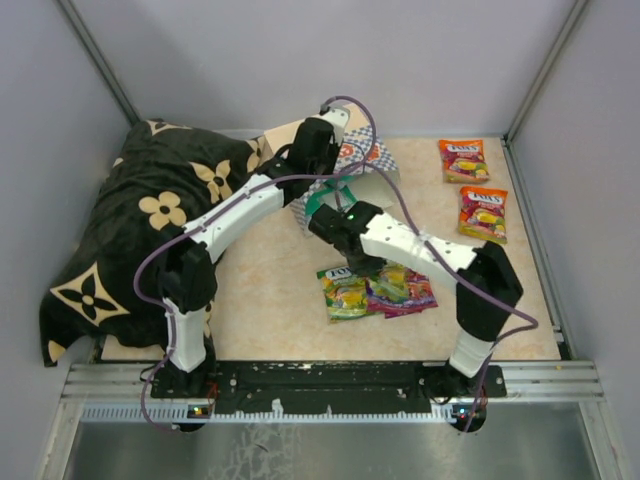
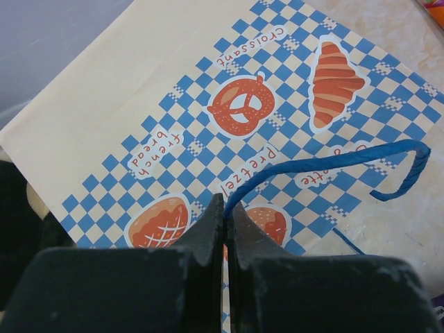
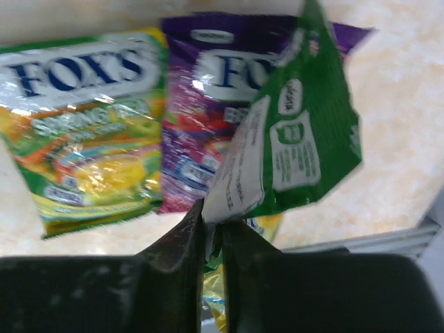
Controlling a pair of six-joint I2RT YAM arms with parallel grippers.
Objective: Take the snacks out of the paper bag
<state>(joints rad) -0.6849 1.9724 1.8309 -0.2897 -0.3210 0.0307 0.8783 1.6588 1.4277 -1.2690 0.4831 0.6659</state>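
Both clamped: your left claw (image 2: 223, 208) on the cord handle (image 2: 326, 163) of the paper bag (image 2: 104, 118), right claw (image 3: 211, 222) on a green FOX'S packet (image 3: 305, 139).

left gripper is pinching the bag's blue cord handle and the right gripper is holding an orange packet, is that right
Not quite. The right gripper holds a green packet, not an orange one; the right wrist view shows it. The rest stands: the left gripper is pinching the blue cord handle of the paper bag.
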